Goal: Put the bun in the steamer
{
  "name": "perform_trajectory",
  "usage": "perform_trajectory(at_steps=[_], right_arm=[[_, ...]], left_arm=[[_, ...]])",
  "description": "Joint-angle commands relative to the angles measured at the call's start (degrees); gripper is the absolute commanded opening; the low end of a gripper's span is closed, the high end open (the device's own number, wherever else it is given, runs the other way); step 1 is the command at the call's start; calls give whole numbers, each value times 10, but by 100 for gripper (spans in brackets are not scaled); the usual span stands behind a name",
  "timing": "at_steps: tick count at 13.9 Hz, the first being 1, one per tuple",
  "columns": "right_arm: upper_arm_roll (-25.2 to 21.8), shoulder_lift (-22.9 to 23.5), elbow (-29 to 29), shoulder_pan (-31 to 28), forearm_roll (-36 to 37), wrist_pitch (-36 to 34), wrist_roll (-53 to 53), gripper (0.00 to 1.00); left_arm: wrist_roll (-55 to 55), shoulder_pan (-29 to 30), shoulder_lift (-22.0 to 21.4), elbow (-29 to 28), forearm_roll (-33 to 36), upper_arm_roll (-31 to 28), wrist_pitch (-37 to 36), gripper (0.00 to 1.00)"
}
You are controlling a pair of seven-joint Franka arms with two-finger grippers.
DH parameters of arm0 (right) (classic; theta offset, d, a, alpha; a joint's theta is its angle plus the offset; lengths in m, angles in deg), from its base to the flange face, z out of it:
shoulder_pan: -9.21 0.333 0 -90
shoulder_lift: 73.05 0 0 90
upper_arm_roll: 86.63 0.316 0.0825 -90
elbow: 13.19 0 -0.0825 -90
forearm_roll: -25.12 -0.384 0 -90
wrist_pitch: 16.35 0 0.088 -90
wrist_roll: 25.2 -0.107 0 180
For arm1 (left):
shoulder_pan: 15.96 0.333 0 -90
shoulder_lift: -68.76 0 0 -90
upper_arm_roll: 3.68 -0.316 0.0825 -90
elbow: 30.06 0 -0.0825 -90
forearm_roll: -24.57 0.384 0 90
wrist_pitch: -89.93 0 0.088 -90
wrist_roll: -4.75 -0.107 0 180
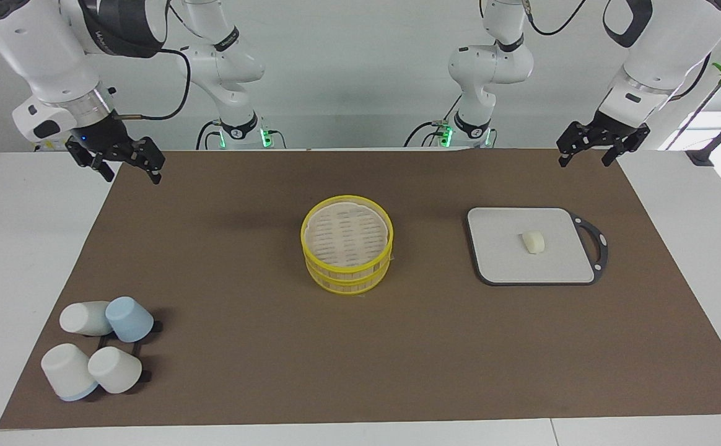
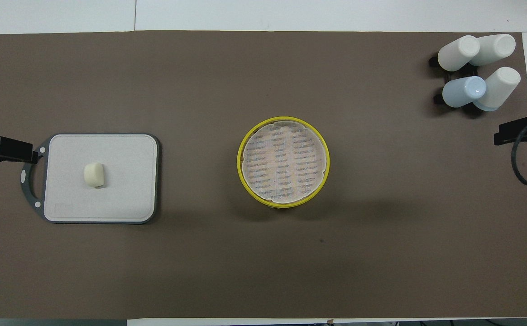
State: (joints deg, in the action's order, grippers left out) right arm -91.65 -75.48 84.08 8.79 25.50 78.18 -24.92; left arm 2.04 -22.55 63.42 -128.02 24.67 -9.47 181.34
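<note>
Facing view
Bun (image 1: 533, 241): lies on the grey board (image 1: 503, 260), toward the left arm's end of the table (image 1: 1, 248), touched by nothing.
Steamer (image 1: 347, 244): mid-mat, yellow rims stacked, pale slatted top showing; well apart from the board.
Mat (image 1: 243, 347): brown, covering most of the table.
Cups (image 1: 97, 347): four, white and blue, on a black rack at the right arm's end, farther from the robots than the steamer.
Left gripper (image 1: 589, 152): hangs over the mat's edge by the board's handle; jaws released, grasping nothing.
Right gripper (image 1: 126, 167): hangs over the mat's edge at its own end; jaws released, grasping nothing.

Overhead view
Bun (image 2: 94, 174): on the board (image 2: 123, 199), nearer its handle end.
Steamer (image 2: 283, 162): mid-mat.
Cups (image 2: 478, 70): at the mat's corner farthest from the robots.
Left gripper (image 2: 28, 156): tip just over the board's handle.
Right gripper (image 2: 503, 135): tip at the mat's edge, below the cups.
</note>
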Motion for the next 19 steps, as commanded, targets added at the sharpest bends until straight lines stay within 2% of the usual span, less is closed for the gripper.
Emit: perform_trajectory(at_steps=[1,5,8,10,11,13,14,16,17,19], right_arm=[[3,6,-7,-5,3,1,16,100],[8,-1,2,-4,-2,-11,11,100],[29,-3,-1,-1,-5,-62,17,100],[67,-2,-8,-1,-7,-66,25,100],[105,-1,-11,-1,-17,-50,22,100],[183,8,-22,21,-21,3,-67,100],[199,53,-56,64,-18,8,-150,100],[195,194,-209,174,7,-1,-303,100],[193,245,-258,219,42,0,-343,100],[192,292,-284,272,82,14,-371,100]], left_arm=[[3,-4,-6,-6,2,-2,-5,100],[3,-4,-6,-4,2,-2,-5,100],[4,-4,-6,-4,2,-2,-4,100],[3,-4,-6,-6,2,-2,-4,100],[2,-4,-7,-11,2,-2,-1,100],[2,-4,-25,-52,2,-2,37,100],[2,-4,-34,-88,2,-2,65,100],[4,1,-53,-181,2,-2,145,100],[3,3,-56,-222,2,-2,181,100],[3,4,-41,-301,2,-3,276,100]])
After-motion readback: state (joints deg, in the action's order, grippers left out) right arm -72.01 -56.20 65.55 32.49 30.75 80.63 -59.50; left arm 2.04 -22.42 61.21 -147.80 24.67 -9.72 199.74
